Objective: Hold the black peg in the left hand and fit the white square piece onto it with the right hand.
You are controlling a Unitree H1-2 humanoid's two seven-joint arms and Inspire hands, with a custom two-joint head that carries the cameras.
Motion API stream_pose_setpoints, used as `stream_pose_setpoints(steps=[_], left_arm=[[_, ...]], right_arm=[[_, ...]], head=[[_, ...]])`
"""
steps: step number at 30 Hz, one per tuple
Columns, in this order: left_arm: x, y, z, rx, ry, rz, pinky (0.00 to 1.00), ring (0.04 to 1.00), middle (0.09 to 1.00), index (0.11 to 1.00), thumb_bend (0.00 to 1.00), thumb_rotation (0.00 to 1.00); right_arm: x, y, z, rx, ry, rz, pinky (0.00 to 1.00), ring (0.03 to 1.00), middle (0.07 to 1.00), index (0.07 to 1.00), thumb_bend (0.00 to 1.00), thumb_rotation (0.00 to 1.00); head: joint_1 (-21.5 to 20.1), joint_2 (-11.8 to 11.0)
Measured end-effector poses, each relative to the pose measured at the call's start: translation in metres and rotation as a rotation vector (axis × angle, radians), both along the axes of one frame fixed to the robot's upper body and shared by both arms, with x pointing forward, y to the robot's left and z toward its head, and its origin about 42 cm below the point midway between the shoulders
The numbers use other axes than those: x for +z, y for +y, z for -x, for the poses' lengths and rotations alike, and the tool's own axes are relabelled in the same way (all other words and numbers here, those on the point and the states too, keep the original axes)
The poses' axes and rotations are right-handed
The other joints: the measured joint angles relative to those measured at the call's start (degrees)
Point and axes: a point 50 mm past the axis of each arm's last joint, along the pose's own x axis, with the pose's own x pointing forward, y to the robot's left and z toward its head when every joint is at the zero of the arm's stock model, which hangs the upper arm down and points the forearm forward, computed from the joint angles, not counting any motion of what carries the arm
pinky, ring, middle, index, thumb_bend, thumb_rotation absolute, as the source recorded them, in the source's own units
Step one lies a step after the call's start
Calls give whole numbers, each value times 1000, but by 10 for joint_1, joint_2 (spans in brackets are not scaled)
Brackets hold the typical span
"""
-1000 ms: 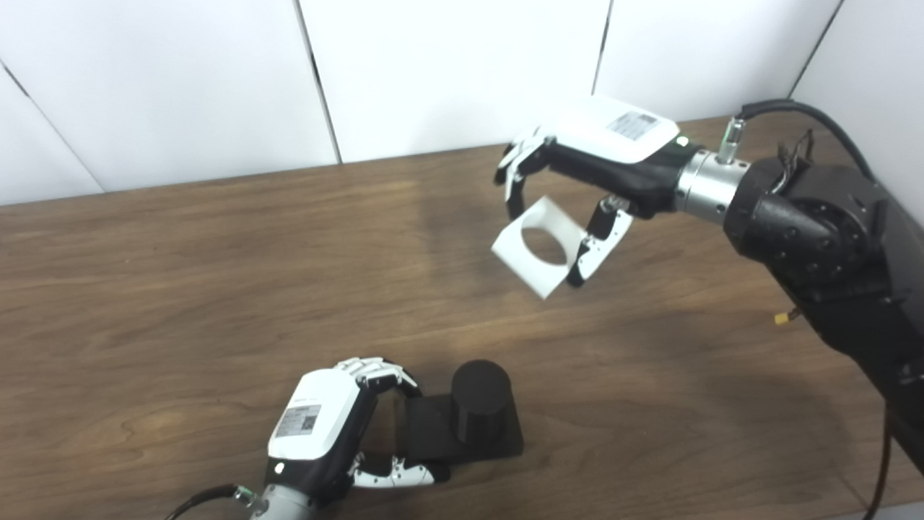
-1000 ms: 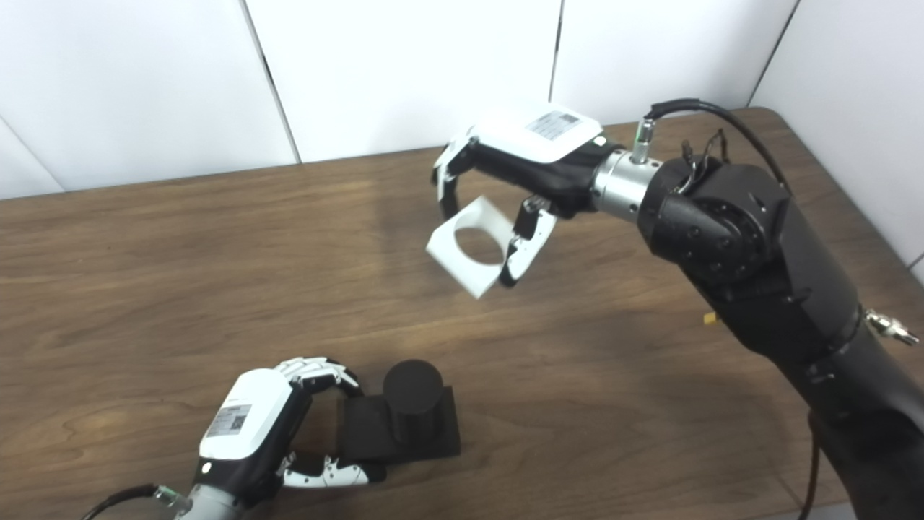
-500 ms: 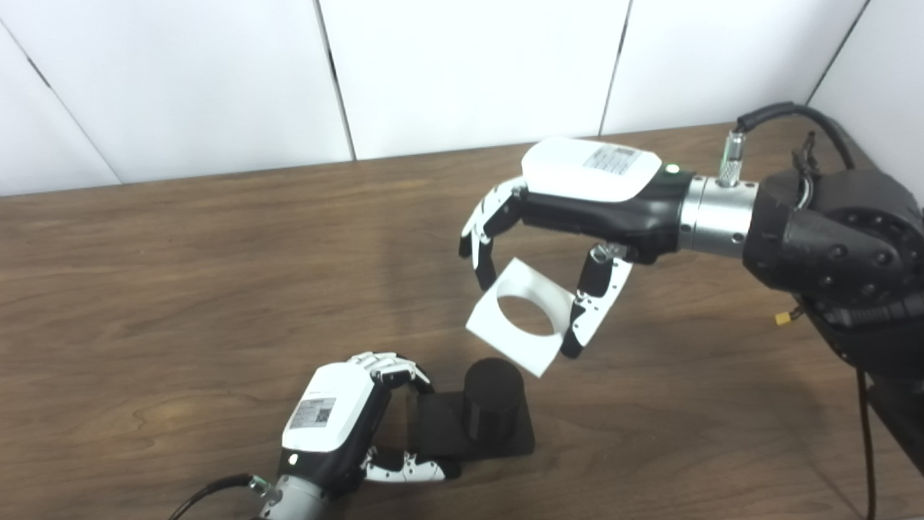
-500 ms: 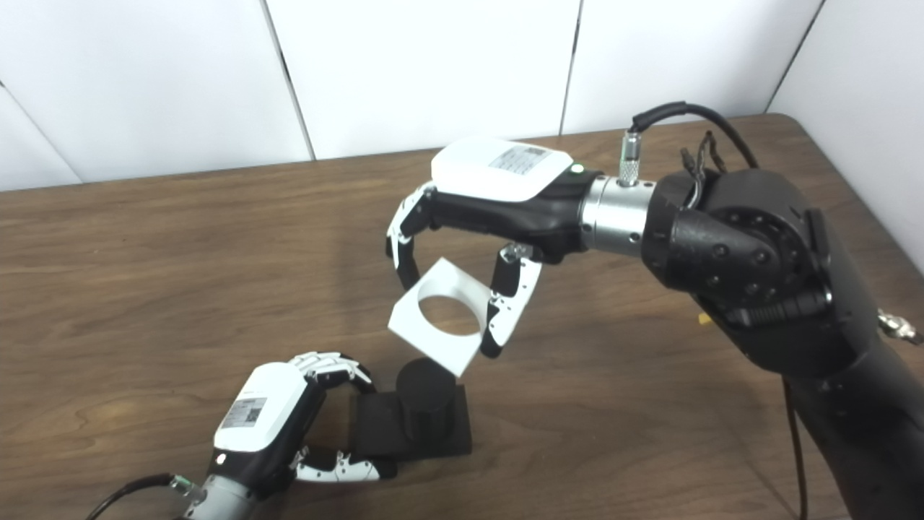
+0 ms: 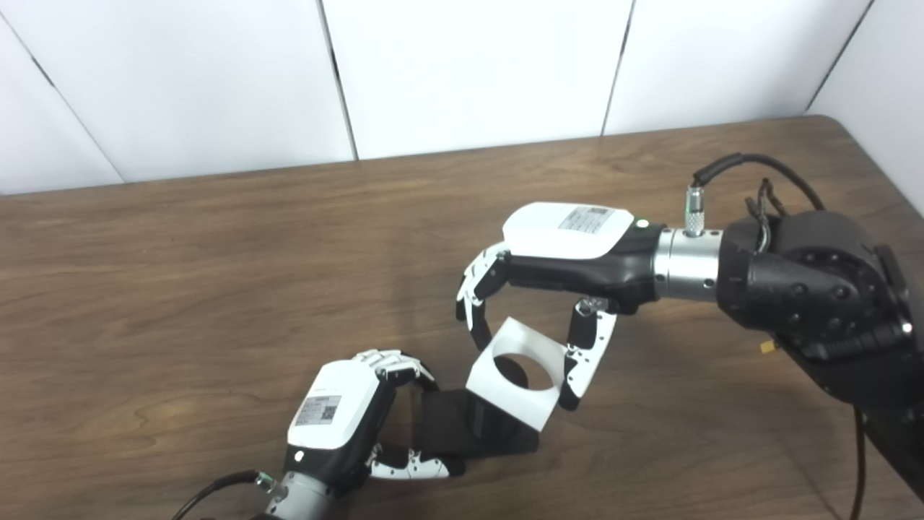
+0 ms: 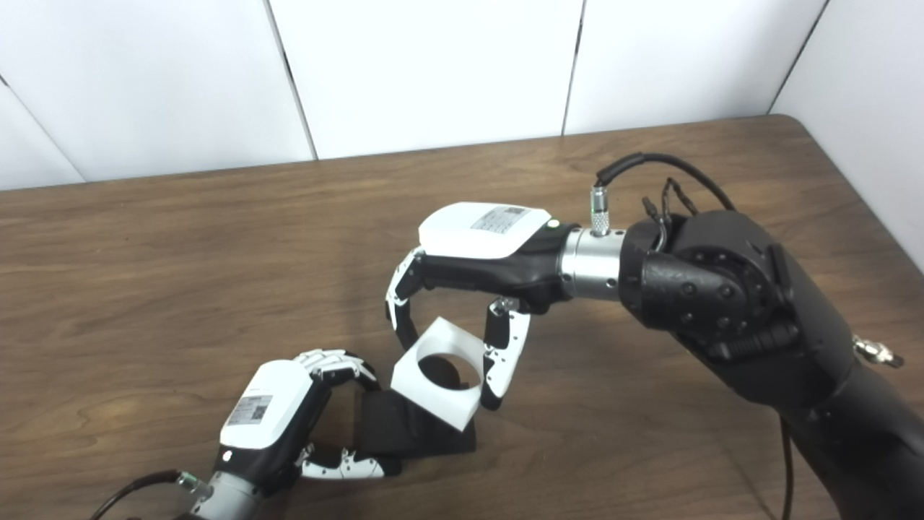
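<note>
The black peg stands on a flat black square base (image 5: 444, 431) near the table's front edge. My left hand (image 5: 339, 415) is shut on the base's left side, fingers over its top edge and thumb along its front. My right hand (image 5: 538, 289) holds the white square piece (image 5: 514, 380) between fingers and thumb. The piece hangs tilted right over the peg, and the peg's dark top (image 6: 442, 370) shows through its round hole. Whether the piece touches the peg I cannot tell.
The brown wooden table (image 5: 180, 289) runs to white wall panels (image 5: 469, 65) at the back and on the right. My right forearm (image 6: 729, 303) and its cable cross the table's right part.
My right hand has come down and toward the front left with the white piece, from behind and above the peg to directly over it. The left hand and base have stayed put. The camera shifted slightly.
</note>
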Motion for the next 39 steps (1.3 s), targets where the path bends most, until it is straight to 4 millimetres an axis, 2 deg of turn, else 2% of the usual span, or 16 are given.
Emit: stream_pose_setpoints(steps=[20, 39], left_arm=[[0, -4, -1, -3, 3, 5, 828, 793, 726, 486, 522, 54], [0, -5, -1, -3, -1, -1, 828, 789, 722, 486, 522, 55]], right_arm=[[-4, 13, 5, 80, -92, -46, 759, 837, 736, 481, 523, 125], [-5, 14, 7, 93, -97, -29, 768, 852, 731, 481, 523, 127]], head=[[8, 0], [10, 4]])
